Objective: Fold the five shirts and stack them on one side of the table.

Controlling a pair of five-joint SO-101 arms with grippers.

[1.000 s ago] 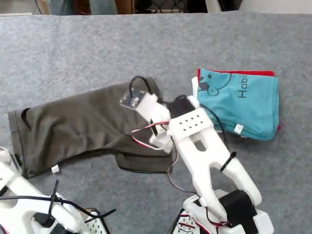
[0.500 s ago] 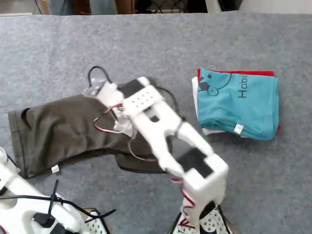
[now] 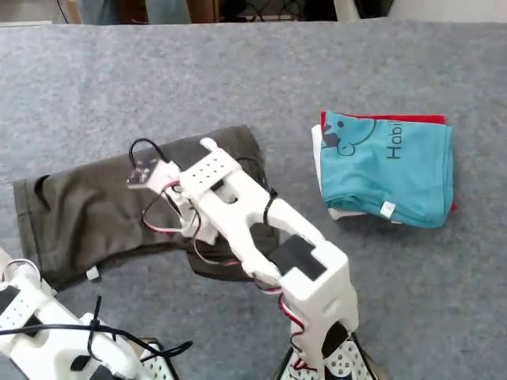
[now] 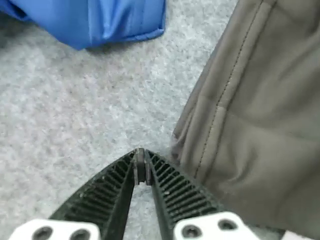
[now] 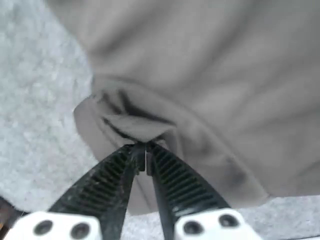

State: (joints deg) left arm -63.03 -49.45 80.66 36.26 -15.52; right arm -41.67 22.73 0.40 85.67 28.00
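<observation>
Olive shirt, centre-left, mid-fold: right gripper seemingly clamps its hem for drawing across; left gripper pinched together, empty.

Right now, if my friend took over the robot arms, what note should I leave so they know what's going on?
Left gripper: shut, holding nothing, low over the table beside the olive shirt.
Right gripper: shut, pinching a fold of the olive shirt.
Things: the olive shirt lies folded in half lengthwise. The folded stack has the teal shirt on top, with the red shirt and white shirt peeking out beneath. A blue cloth lies near the left gripper.
Done: three stacked.
Left: fold and stack the olive shirt; probably the blue cloth after.
</observation>
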